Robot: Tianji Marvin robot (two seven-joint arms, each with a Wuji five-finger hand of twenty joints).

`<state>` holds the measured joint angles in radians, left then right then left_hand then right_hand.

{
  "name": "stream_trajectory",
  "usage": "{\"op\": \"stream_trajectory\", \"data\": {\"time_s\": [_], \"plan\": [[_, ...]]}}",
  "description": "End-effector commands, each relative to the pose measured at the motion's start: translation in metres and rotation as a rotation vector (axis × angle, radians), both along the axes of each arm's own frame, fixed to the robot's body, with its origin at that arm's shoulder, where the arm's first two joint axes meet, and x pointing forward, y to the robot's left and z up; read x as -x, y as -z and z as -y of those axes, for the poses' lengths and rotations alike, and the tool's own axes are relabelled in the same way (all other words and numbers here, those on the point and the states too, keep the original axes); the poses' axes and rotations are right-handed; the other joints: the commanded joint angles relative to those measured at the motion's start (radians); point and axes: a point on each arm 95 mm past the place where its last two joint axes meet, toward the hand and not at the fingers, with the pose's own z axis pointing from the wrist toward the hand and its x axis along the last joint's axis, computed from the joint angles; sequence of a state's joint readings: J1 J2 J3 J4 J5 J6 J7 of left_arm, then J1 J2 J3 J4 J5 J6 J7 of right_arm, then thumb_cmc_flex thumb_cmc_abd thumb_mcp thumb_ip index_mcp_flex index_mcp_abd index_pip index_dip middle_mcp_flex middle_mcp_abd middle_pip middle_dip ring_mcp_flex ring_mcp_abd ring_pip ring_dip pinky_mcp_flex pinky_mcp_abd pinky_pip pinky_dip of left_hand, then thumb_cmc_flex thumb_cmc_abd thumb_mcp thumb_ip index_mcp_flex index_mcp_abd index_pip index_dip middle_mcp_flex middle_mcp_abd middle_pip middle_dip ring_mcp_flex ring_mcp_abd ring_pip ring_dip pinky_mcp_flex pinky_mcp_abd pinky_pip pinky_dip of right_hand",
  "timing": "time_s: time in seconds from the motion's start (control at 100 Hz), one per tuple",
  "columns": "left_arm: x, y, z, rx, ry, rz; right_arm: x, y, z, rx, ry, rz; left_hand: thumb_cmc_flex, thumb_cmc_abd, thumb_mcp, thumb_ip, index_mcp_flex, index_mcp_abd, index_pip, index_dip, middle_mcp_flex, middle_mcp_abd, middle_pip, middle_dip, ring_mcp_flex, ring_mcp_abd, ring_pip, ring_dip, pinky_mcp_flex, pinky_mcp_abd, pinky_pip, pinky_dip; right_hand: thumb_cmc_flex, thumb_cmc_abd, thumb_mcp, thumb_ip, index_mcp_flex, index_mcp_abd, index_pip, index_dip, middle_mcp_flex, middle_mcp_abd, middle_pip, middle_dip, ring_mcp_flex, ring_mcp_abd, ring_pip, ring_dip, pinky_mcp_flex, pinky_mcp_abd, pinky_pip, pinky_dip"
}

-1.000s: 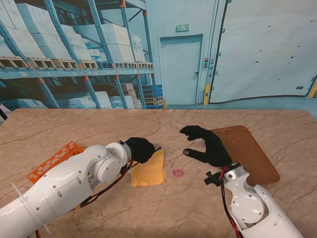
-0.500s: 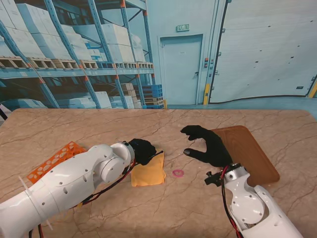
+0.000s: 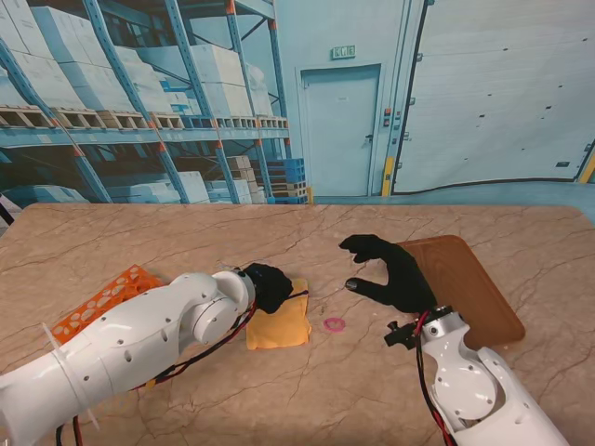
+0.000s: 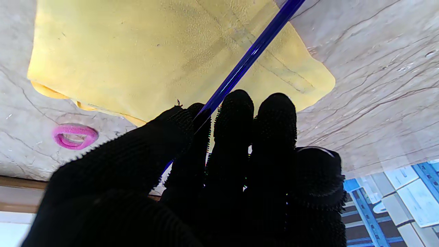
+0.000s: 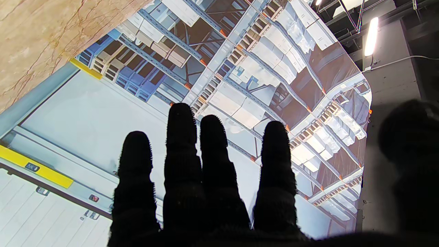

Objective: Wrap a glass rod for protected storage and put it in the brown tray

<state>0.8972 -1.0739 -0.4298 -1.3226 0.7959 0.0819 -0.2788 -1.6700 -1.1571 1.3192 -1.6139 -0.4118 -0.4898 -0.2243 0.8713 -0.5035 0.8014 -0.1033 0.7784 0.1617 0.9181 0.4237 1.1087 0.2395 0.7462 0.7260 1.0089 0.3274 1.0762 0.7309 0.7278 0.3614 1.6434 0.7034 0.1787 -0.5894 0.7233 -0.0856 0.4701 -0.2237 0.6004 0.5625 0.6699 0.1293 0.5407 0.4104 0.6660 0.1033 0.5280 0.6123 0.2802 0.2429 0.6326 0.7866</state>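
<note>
a thin, dark blue glass rod (image 4: 252, 55) is pinched between the thumb and fingers of the black-gloved left hand (image 3: 267, 285), and it is held slanting across a square of soft yellow cloth (image 3: 279, 325) that lies flat on the beige marbled table (image 3: 139, 237). whether the rod's free end touches the cloth cannot be told. in the left wrist view the fingertips (image 4: 236, 106) are seen bunched together around the rod, with the yellow cloth beyond them and a small pink elastic ring (image 4: 74, 136) lying on the table just beside the cloth.

the black-gloved right hand (image 3: 390, 272) is held above the table with its fingers spread and nothing between them, near the edge of the flat brown wooden tray (image 3: 479, 297), which holds nothing visible. an orange perforated plastic rack (image 3: 98, 299) lies partly hidden by the left arm.

the wrapping is judged not yet begun, since the cloth is unfolded. several risks are seen from here: the smooth rod could slip or pivot in a grip taken near one end; if it is set down off-centre or askew, an end could be left uncovered; if it is released on the hard table rather than the cloth, it could roll away or chip; and the light cloth could be dragged by the fingers as they are withdrawn
</note>
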Motion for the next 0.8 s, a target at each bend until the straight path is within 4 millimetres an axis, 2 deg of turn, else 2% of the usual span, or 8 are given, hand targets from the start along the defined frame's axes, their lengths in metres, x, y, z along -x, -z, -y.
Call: {"op": "stream_trajectory", "data": {"time_s": [0.0,0.08,0.32,0.6,0.79], "plan": [[0.002,0.003,0.004,-0.001,-0.002,-0.006,0.002,0.000,-0.002,-0.009,-0.003,0.004,-0.008,-0.022,0.003,0.000,0.021,0.009,0.054,-0.014,0.034,0.005,0.047,-0.010,0.034,-0.015,0.034,-0.006,0.028,-0.011,0.095,-0.009,-0.015,0.028,0.000,0.025,0.008,-0.001,-0.011,0.000,0.012,0.002,0.010,0.002,0.001,-0.006,0.015,0.012,-0.004,-0.001,0.020,0.027],[0.001,0.006,0.005,-0.011,0.005,0.008,0.002,0.000,-0.002,-0.010,-0.002,0.005,-0.019,-0.028,-0.011,0.003,0.024,0.005,0.076,-0.031,0.040,0.000,0.067,-0.030,0.045,-0.018,0.048,-0.017,0.040,-0.019,0.112,-0.024,-0.017,0.031,0.000,0.025,0.007,0.000,-0.011,0.000,0.011,0.003,0.010,0.002,0.002,-0.006,0.015,0.012,-0.004,-0.001,0.020,0.027],[0.003,0.013,0.007,-0.033,0.022,0.014,0.002,0.000,-0.002,-0.011,0.000,0.005,-0.036,-0.031,-0.050,0.001,-0.002,-0.021,0.109,-0.013,0.024,-0.029,0.113,-0.004,0.040,-0.043,0.080,-0.007,0.046,-0.053,0.127,-0.036,-0.012,0.038,-0.002,0.026,0.008,0.000,-0.011,0.000,0.013,0.003,0.011,0.002,0.003,-0.006,0.016,0.013,-0.003,0.000,0.020,0.027],[0.003,0.018,0.010,-0.062,0.059,0.042,0.002,0.000,-0.002,-0.014,0.002,0.004,-0.050,-0.038,-0.071,-0.010,-0.003,-0.039,0.129,-0.008,0.028,-0.044,0.136,0.012,0.051,-0.055,0.097,-0.002,0.060,-0.069,0.142,-0.041,-0.012,0.048,-0.007,0.027,0.008,0.000,-0.011,-0.001,0.014,0.004,0.011,0.002,0.003,-0.005,0.016,0.013,-0.004,0.000,0.020,0.027],[0.003,0.020,0.012,-0.071,0.048,0.049,0.002,0.001,-0.001,-0.015,0.003,0.004,-0.052,-0.030,-0.079,-0.006,-0.016,-0.061,0.131,-0.008,0.019,-0.061,0.154,0.029,0.047,-0.067,0.110,0.005,0.058,-0.078,0.146,-0.049,-0.010,0.049,-0.009,0.027,0.009,0.001,-0.012,-0.001,0.014,0.004,0.010,0.001,0.003,-0.004,0.016,0.013,-0.004,-0.001,0.020,0.027]]}}
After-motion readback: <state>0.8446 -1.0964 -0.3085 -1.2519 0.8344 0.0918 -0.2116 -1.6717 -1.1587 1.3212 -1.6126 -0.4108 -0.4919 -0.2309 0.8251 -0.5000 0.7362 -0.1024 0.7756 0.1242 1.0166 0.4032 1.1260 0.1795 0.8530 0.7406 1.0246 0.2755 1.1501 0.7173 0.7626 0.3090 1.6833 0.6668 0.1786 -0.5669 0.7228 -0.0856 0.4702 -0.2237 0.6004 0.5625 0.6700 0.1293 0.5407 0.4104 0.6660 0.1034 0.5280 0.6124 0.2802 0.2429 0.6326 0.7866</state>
